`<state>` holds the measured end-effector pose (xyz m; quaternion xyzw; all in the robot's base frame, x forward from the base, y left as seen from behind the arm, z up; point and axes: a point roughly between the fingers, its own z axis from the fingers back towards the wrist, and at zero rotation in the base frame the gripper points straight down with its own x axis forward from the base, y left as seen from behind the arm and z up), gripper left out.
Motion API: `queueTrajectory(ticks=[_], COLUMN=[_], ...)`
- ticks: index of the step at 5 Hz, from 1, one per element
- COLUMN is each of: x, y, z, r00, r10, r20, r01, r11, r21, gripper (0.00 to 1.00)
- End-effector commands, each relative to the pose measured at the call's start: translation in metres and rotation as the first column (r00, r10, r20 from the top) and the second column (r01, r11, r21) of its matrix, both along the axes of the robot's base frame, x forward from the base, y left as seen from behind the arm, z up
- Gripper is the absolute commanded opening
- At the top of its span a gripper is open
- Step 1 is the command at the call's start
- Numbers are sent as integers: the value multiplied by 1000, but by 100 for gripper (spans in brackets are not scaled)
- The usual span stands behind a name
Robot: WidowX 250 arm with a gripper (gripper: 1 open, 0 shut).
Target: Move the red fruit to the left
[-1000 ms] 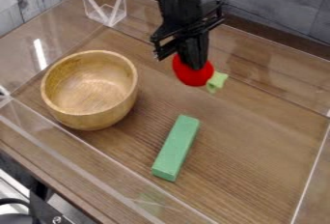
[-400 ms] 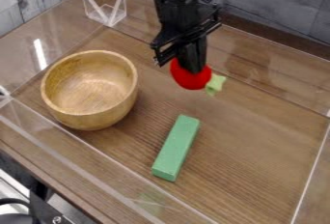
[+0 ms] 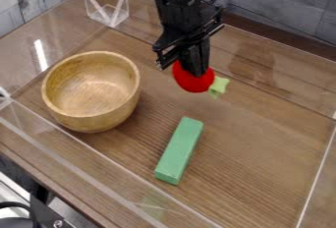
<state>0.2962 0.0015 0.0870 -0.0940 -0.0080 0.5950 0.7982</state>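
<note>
The small bright-red fruit (image 3: 197, 76), pale green stub pointing right, is held in the gripper's jaws above the wooden tabletop.

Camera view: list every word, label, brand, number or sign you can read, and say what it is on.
None: no readable text, label, brand or number shows on the gripper, the red fruit, the wooden bowl, the long green block or the wooden table.
</note>
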Motion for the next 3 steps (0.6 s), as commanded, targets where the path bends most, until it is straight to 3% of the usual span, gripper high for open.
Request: queueTrajectory(ticks=[1, 3], x=[4, 2], y=[2, -3], z=[23, 20], r00=[997, 996], r10=[6, 20], r20=[80, 86], r01=[-6, -21], r11=[1000, 1000], r21=[5, 4], gripper=[0, 0])
